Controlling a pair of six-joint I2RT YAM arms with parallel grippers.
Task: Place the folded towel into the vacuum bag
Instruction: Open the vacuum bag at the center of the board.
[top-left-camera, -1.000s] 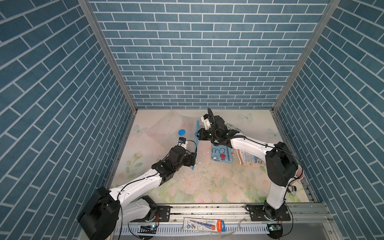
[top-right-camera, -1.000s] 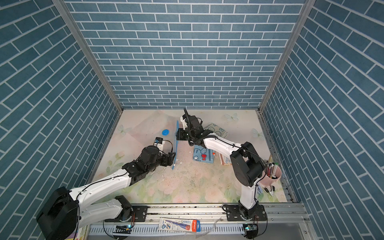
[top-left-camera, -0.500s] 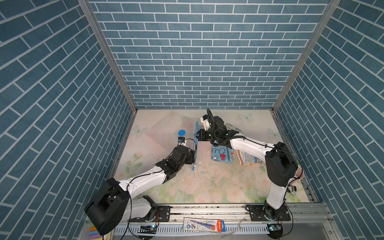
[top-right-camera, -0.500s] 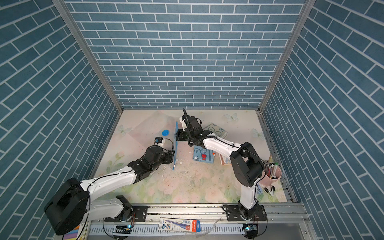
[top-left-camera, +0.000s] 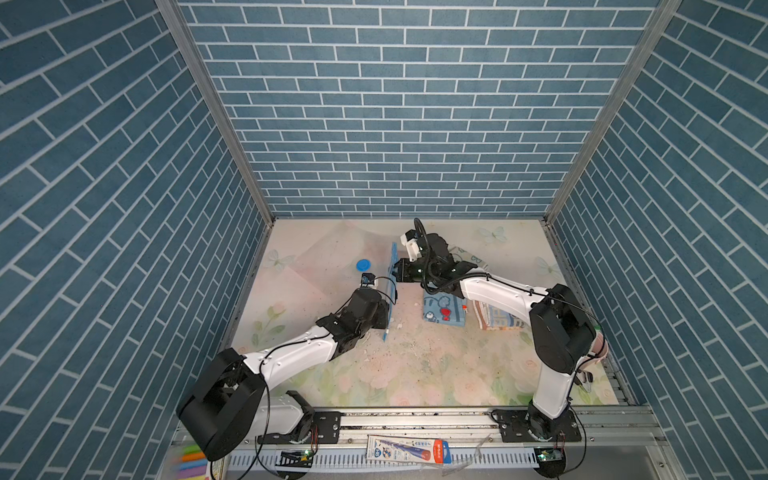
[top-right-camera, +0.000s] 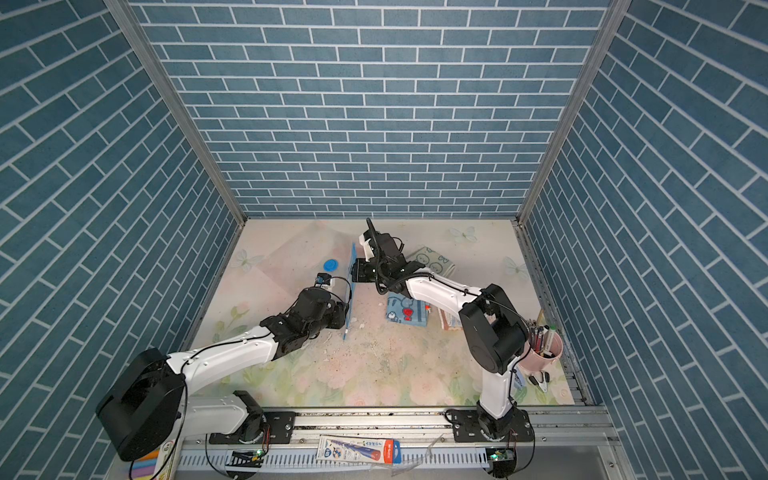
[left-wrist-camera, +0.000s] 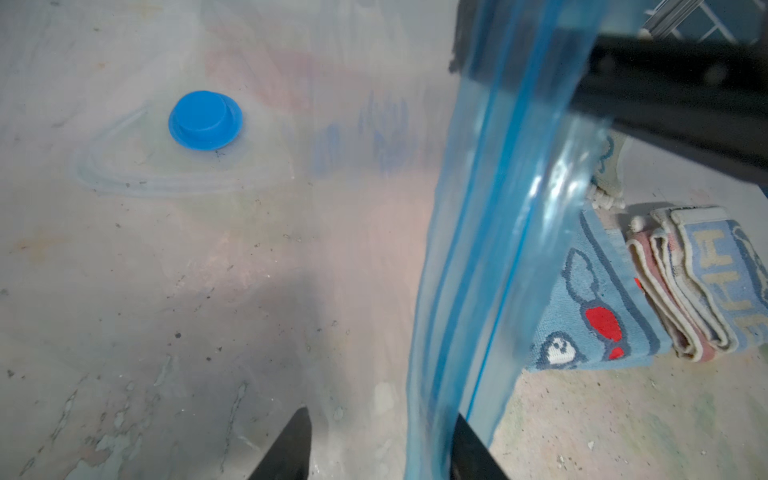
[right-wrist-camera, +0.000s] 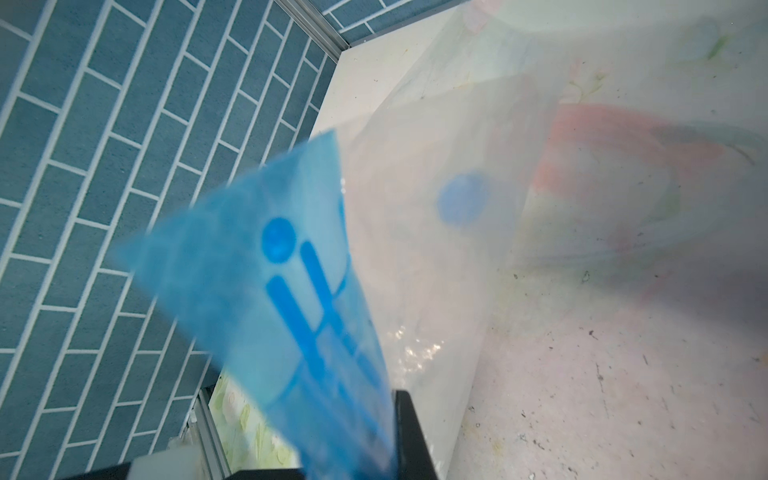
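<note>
Find the folded towel (top-left-camera: 444, 312), blue with a cartoon print, flat on the worktop (top-left-camera: 415, 374), outside the vacuum bag (top-left-camera: 316, 270) and just beside its mouth. Note the bag spread flat on the left arm's side, blue valve cap (top-left-camera: 363, 264) on top, with the blue zip strip (left-wrist-camera: 498, 208) pulled up on edge like a wall between towel and bag. Credit that to the right gripper (top-left-camera: 397, 270): fingers clamped tight on the strip's far end. Watch the left gripper (left-wrist-camera: 379, 413) at the near end: fingers roughly halfway apart, strip between them and close against one finger, nothing pinched yet. Bring them together on one layer only, probably the upper lip, then lift it clear of the lower one so the mouth gapes. Keep both holds level to avoid twisting the plastic. Leave alone the second folded towel (left-wrist-camera: 706, 282), striped, just beside the blue one.
</note>
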